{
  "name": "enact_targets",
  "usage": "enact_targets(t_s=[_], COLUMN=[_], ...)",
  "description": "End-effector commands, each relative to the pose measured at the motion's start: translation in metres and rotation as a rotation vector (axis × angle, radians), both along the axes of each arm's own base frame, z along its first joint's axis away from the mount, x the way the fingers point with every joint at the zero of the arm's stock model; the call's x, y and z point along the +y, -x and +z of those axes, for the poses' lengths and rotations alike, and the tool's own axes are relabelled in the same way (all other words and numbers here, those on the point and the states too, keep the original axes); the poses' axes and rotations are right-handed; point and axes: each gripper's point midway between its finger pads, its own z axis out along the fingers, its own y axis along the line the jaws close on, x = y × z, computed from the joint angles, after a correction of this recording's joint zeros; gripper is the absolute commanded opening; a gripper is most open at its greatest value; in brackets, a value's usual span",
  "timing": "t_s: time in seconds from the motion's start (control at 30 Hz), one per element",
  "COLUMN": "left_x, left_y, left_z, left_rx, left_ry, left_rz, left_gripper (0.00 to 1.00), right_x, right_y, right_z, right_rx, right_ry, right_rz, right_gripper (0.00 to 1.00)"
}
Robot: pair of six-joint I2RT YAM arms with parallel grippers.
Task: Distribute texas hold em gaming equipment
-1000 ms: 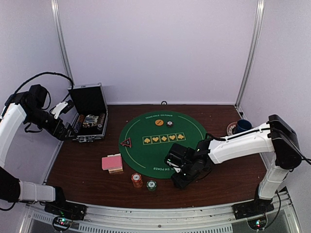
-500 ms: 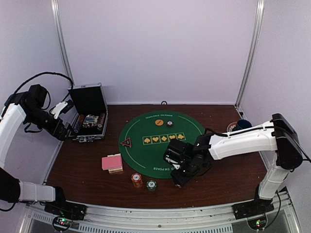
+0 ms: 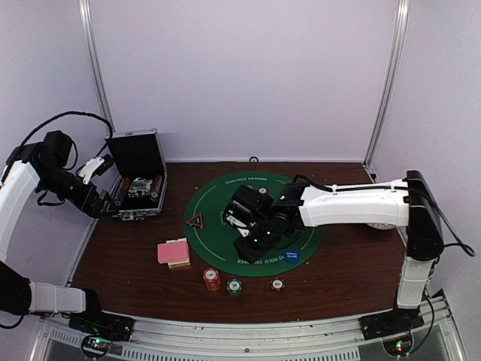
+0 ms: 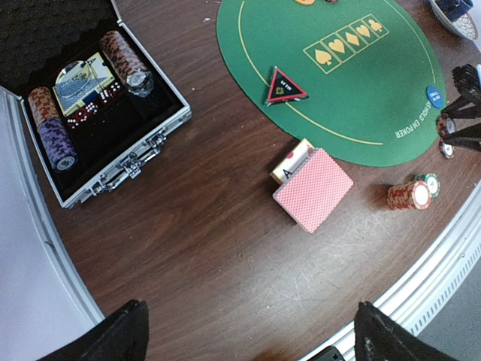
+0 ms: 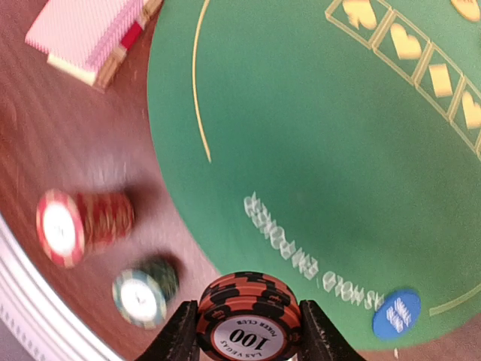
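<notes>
Pinched between the fingers of the right gripper [image 5: 248, 338]: a short orange-and-black chip stack [image 5: 246, 295], gripped by the rim on both sides, jaws partly closed around it. Sits right at the fingertips and fills the gap from pad to pad. Hangs over the near part of the green felt mat [image 5: 316, 135], just by the white printed lettering. Clearly lifted off the felt.

Round face turned toward the wrist camera, stack axis running away from the camera toward the mat. Wider than tall, only a few chips deep. Orange edge broken by black blocks. White centre label reading "100", with "LAS VEGAS POKER CLUB" around it.

Near it on the mat, to the right in the wrist view, a blue marker disc [image 5: 396, 312]. Off the mat on the brown table [image 5: 45, 135], a red-striped chip stack [image 5: 83, 226] and a green chip stack [image 5: 143, 293], close together, both with white labels. Farther off, the pink-backed cards [image 5: 83, 30].

From above, a lone red-white chip [image 3: 277, 284] on the table just off the mat's near edge, and a red triangle [image 3: 195, 221] at the mat's left edge.

Left gripper [image 4: 248, 308] spread wide and holding nothing, above the table near the black silver-edged case [image 4: 124, 167], well apart from the chips.
</notes>
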Motion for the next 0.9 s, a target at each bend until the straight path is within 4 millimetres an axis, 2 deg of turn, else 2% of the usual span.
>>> enact_targets(t_s=[0.0, 0.23, 0.33, 0.5, 0.67, 0.77, 0.87], left_x=[-0.001, -0.003, -0.004, -0.004, -0.003, -0.003, -0.002], left_y=[0.002, 0.003, 0.002, 0.002, 0.002, 0.001, 0.001], left_z=[0.006, 0.006, 0.005, 0.003, 0.001, 0.001, 0.001], left_rx=[-0.025, -0.023, -0.020, -0.020, -0.015, -0.017, -0.016], left_ry=[0.010, 0.020, 0.026, 0.021, 0.019, 0.017, 0.014], left_rz=[-0.005, -0.012, -0.015, -0.017, -0.018, -0.016, -0.015], left_gripper=[0.97, 0.98, 0.97, 0.98, 0.97, 0.98, 0.97], right_x=[0.038, 0.088, 0.104, 0.119, 0.120, 0.119, 0.117], right_y=[-0.037, -0.090, -0.105, -0.117, -0.127, -0.126, -0.125], right_z=[-0.010, -0.038, -0.046, -0.058, -0.071, -0.081, -0.086], right_rx=[-0.054, -0.089, -0.092, -0.090, -0.085, -0.052, -0.041], right_ry=[-0.030, -0.046, -0.056, -0.067, -0.061, -0.058, -0.050], right_rz=[0.001, -0.003, -0.002, -0.003, -0.019, -0.015, -0.014], right_gripper=[0.31, 0.29, 0.29, 0.29, 0.30, 0.39, 0.57])
